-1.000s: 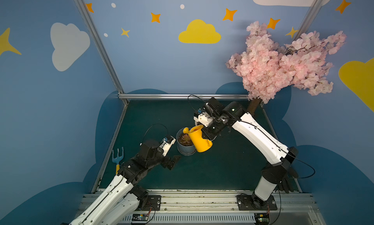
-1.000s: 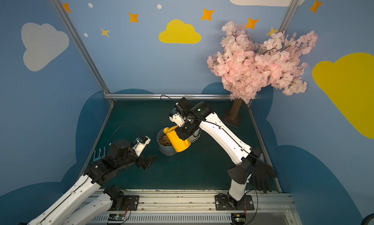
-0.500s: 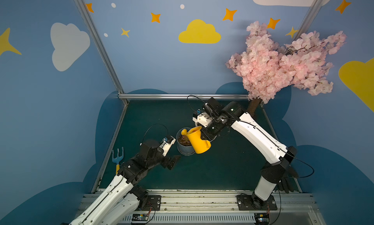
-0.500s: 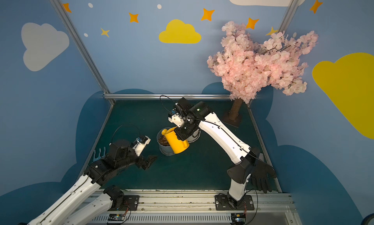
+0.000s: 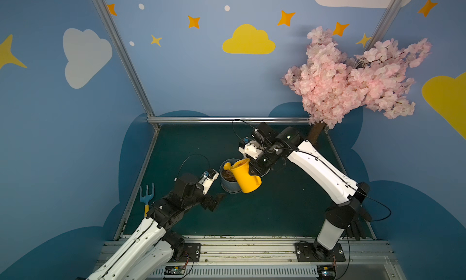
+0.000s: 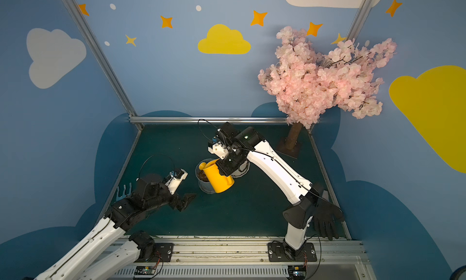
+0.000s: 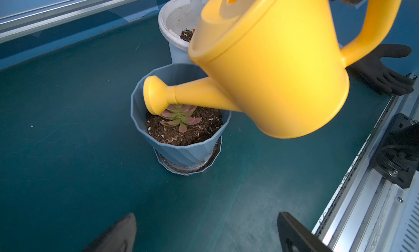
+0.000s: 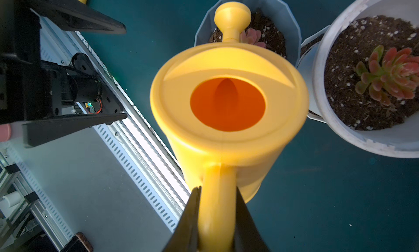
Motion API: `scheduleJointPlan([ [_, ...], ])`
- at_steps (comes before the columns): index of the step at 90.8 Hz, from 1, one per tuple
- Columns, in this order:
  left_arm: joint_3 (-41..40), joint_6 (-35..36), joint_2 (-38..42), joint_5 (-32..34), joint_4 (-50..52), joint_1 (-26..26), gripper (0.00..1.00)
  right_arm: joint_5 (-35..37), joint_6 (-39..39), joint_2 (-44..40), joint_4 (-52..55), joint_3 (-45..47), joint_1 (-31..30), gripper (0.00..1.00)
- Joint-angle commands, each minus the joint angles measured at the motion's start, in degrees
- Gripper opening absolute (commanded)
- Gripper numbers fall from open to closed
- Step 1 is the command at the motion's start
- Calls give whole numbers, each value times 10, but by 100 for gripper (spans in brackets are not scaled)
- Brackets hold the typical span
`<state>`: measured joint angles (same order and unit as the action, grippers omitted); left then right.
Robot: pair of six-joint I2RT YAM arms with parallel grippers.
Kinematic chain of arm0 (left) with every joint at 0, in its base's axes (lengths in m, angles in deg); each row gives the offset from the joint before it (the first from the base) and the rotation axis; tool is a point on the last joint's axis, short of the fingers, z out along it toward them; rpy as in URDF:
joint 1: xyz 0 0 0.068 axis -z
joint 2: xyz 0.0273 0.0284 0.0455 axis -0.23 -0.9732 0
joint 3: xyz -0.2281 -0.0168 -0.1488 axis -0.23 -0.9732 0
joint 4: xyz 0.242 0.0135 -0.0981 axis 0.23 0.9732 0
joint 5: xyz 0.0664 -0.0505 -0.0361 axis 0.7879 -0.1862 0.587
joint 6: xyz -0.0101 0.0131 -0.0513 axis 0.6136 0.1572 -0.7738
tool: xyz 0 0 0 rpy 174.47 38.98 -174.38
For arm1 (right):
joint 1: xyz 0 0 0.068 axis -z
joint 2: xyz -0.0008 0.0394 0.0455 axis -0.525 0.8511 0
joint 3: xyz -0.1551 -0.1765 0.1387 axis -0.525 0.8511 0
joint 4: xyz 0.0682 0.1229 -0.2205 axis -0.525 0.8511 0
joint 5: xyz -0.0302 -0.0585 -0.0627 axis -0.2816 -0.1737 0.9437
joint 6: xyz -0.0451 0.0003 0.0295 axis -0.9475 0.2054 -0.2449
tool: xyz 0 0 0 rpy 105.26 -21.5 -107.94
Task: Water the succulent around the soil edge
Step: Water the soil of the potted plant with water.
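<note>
My right gripper [image 8: 217, 189] is shut on the handle of a yellow watering can [image 5: 245, 176]. The can is tipped, spout down, over a blue-grey faceted pot [image 7: 181, 153]. In the left wrist view the spout's round head [image 7: 156, 95] hangs inside the pot's rim, just above the brown soil [image 7: 204, 126] and beside the pink-green succulent [image 7: 179, 118]. No water shows. My left gripper [image 7: 205, 216] is open and empty, low over the mat, a short way in front of the pot. Both top views show the can [image 6: 218, 176] covering part of the pot [image 6: 204, 184].
A white pot [image 8: 340, 130] with a second succulent [image 8: 390, 78] stands just to the right of the blue-grey pot. A blue hand rake [image 5: 146, 193] lies at the mat's left edge. A black glove [image 6: 325, 220] lies at the front right. A pink blossom tree [image 5: 353, 82] stands in the back right corner.
The can has shifted slightly left and down, bringing the spout head lower over the pot. The left arm has hardly moved.
</note>
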<state>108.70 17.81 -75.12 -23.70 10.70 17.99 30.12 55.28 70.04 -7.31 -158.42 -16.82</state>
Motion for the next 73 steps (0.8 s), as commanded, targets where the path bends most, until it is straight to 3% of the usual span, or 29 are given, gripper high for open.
scheduleJointPlan([
  [1,5,2,3,1,4,1,100,-16,-10,-8,2,-4,-6,0],
  [73,5,5,1,13,8,1,100,-15,-18,-62,-5,55,-26,0],
])
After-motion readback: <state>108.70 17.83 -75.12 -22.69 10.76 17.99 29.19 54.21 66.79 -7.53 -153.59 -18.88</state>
